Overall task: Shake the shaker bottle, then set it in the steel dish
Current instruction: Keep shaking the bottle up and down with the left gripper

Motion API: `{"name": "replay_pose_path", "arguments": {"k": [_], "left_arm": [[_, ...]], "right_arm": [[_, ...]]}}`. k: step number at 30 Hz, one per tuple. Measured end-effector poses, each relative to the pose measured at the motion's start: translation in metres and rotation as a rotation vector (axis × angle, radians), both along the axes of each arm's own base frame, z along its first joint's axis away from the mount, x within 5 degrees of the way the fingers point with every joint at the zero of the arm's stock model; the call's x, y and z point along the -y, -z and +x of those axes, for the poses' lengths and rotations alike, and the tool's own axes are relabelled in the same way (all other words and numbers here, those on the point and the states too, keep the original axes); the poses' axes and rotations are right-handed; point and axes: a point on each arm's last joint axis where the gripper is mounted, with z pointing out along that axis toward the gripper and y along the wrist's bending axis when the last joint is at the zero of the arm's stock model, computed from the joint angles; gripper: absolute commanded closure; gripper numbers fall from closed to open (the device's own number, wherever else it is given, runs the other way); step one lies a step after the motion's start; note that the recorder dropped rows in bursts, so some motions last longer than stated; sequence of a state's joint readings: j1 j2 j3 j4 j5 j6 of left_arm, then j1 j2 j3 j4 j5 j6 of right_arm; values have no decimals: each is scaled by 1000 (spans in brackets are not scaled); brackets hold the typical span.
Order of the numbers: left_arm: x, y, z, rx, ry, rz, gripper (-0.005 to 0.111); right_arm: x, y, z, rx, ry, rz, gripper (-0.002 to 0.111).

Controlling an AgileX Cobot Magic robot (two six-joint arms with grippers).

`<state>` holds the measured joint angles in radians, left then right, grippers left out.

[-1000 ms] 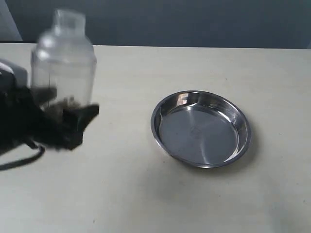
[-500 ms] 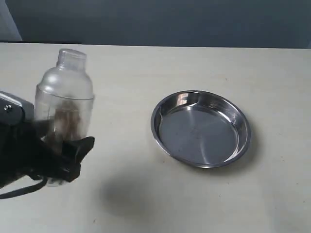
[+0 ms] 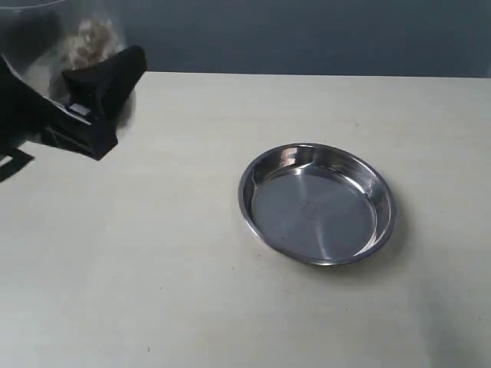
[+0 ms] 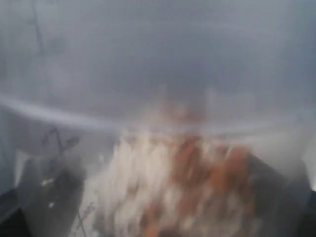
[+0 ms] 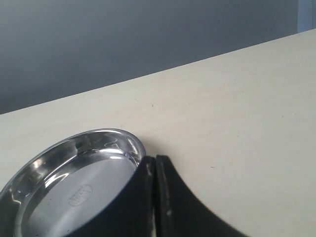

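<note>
The shaker bottle [image 3: 80,38] is raised at the top left of the exterior view, blurred, its upper part cut off by the frame edge, brown granules tossed inside. My left gripper [image 3: 88,96] is shut on it, one black finger across its front. In the left wrist view the frosted bottle [image 4: 158,74] fills the frame, with blurred brown and white granules [image 4: 197,182] inside. The steel dish [image 3: 317,202] sits empty on the table right of centre, well apart from the bottle. My right gripper [image 5: 155,170] is shut with nothing in it, beside the steel dish [image 5: 74,187].
The cream table [image 3: 230,307] spreads around the dish. A dark grey wall [image 3: 307,34] runs behind its far edge. No other objects are in view.
The left gripper dropped the bottle low half a second ago and has now swung it sharply up to the frame's top, granules flying upward. The dish has not moved.
</note>
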<state>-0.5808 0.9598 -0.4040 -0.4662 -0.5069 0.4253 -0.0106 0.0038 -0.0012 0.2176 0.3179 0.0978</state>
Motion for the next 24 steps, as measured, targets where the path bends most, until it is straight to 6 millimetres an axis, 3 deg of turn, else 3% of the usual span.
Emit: {"name": "replay_pose_path", "arguments": {"k": [1, 2, 4, 6, 9, 11, 13, 15, 17, 19, 23, 24], "left_arm": [[-1, 41, 5, -195, -42, 34, 107], [0, 68, 3, -337, -36, 61, 107], [5, 92, -5, -477, 24, 116, 107], [14, 79, -8, -388, 111, 138, 107], [18, 22, -3, -91, 130, 49, 107], [10, 10, 0, -32, 65, 16, 107], [3, 33, 6, -139, -13, 23, 107], [-1, 81, 4, -359, -47, 87, 107], [-1, 102, -4, -475, -20, 133, 107], [4, 88, -4, -401, 28, 120, 107], [7, 4, -1, 9, 52, -17, 107], [3, -3, -2, 33, 24, -36, 107]], "right_arm": [[0, 0, 0, 0, 0, 0, 109], [0, 0, 0, 0, 0, 0, 109], [0, 0, 0, 0, 0, 0, 109], [0, 0, 0, 0, 0, 0, 109], [0, 0, 0, 0, 0, 0, 109], [0, 0, 0, 0, 0, 0, 109], [0, 0, 0, 0, 0, 0, 109], [0, 0, 0, 0, 0, 0, 109], [0, 0, 0, 0, 0, 0, 109], [0, 0, 0, 0, 0, 0, 109], [0, 0, 0, 0, 0, 0, 109], [0, 0, 0, 0, 0, 0, 109]]}}
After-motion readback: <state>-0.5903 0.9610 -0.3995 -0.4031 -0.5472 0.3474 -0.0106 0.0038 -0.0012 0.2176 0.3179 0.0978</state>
